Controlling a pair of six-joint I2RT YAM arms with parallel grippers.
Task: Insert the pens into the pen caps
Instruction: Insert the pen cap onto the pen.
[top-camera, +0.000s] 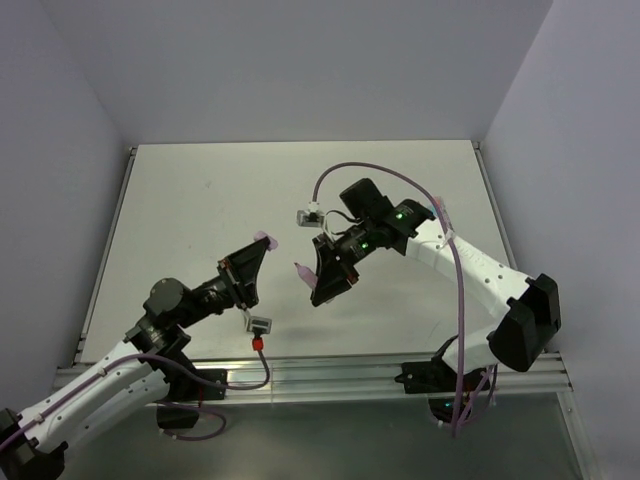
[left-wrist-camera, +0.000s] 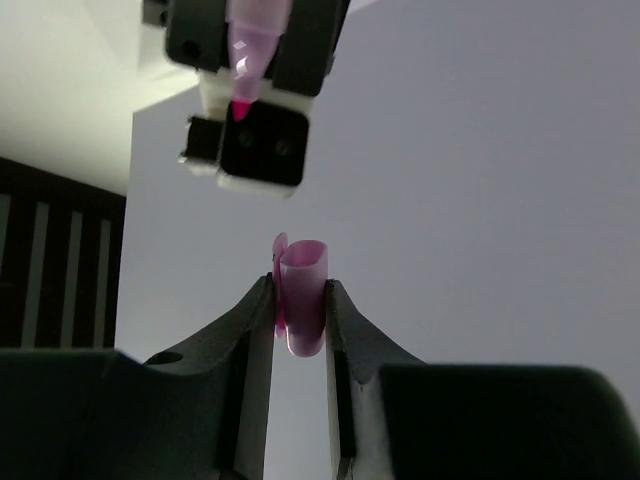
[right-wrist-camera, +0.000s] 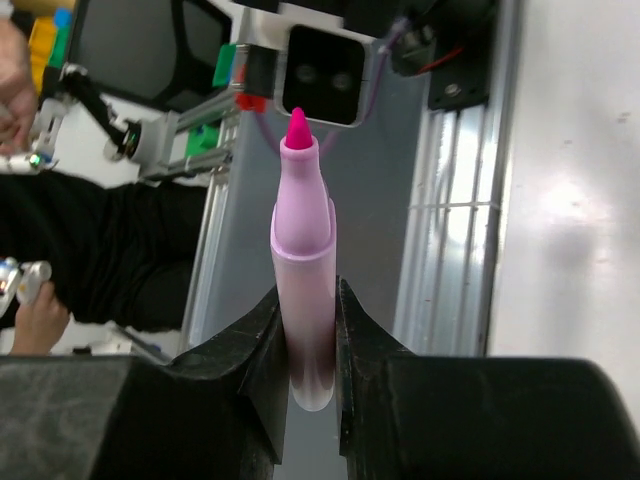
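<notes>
My left gripper (top-camera: 260, 245) is shut on a short pink pen cap (top-camera: 266, 238), held above the table with its open mouth facing away from the fingers. In the left wrist view the cap (left-wrist-camera: 302, 295) stands pinched between the two fingers (left-wrist-camera: 255, 330). My right gripper (top-camera: 314, 276) is shut on a pink pen (top-camera: 301, 271) whose bare magenta tip points toward the cap. A short gap separates tip and cap. In the right wrist view the pen (right-wrist-camera: 305, 260) rises from the gripper (right-wrist-camera: 307, 300). From the left wrist, the pen (left-wrist-camera: 245, 60) points down at the cap.
The white table (top-camera: 200, 200) lies under both arms, walled at the back and sides. An aluminium rail (top-camera: 350, 375) runs along the near edge by the arm bases. A purple cable (top-camera: 350, 168) loops above the right arm.
</notes>
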